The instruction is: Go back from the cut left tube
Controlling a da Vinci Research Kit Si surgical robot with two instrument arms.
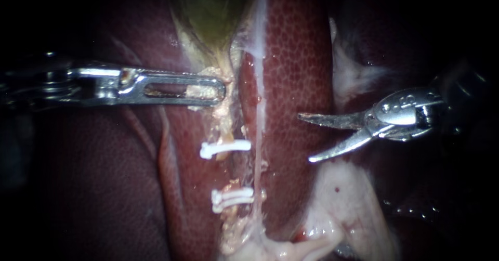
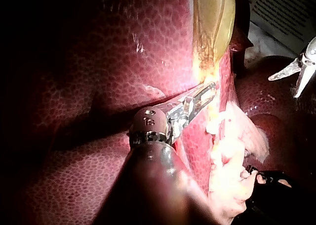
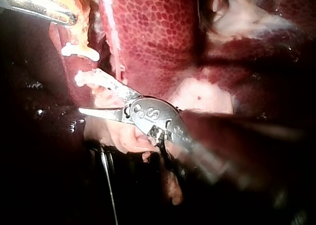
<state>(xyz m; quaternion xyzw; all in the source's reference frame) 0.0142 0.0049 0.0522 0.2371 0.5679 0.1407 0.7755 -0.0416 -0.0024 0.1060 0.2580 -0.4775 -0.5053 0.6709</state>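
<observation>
**Cut left tube lies clipped, blades stand clear of it**

The cut left tube runs down from the gallbladder, passing just beyond the tip of the left instrument and well ahead of the blade tips of the right instrument. A single white clip crosses it below the left jaws. A pair of clips sits farther down, with ragged pale tissue between the two sites. A thin pale strand, the right tube, lies between the clipped tube and the blades.

The left instrument's slotted jaws lie together, clamped on pale tissue at the foot of the gallbladder. The right instrument's two curved blades stand apart and hold nothing. They hang over the mottled liver, touching neither tube.

The tube looks soft, wet and thin. It would probably slip and tear rather than resist a pull. Its stumps appear to be closed by the clips alone, so they are poor places to take hold, and a tug there might unseat a clip. Any hold seems safer on the fatty tissue beside the tube, away from the clips. Backing off calls for no hold at all. The main hazard seems to be the open blades grazing the liver or the thin strand on the way out.
</observation>
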